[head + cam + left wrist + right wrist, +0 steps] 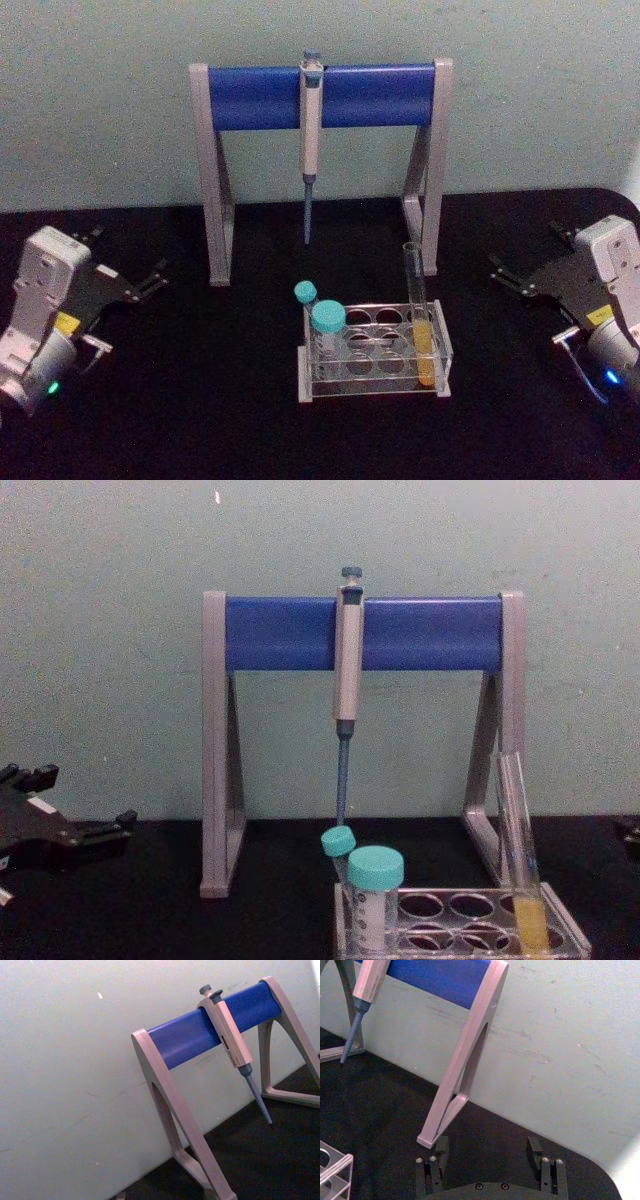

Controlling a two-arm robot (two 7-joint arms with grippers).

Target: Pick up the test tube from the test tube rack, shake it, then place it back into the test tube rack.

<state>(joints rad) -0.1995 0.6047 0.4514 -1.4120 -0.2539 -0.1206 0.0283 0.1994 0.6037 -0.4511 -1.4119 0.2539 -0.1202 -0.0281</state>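
- test tube (pixel 418 310) upright at test tube rack's (pixel 372 392) right end
- left gripper (pixel 128 252) far left, jaws spread
- right gripper (pixel 525 247) far right, jaws spread, yellow sticker (pixel 600 318) unreadable

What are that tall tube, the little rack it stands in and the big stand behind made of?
Tube: clear and glossy, likely glass; the yellow liquid shows through. Rack: clear with flat sheets, probably acrylic plastic. Stand: matt grey and blue, could be painted metal or plastic; the look leaves it open.
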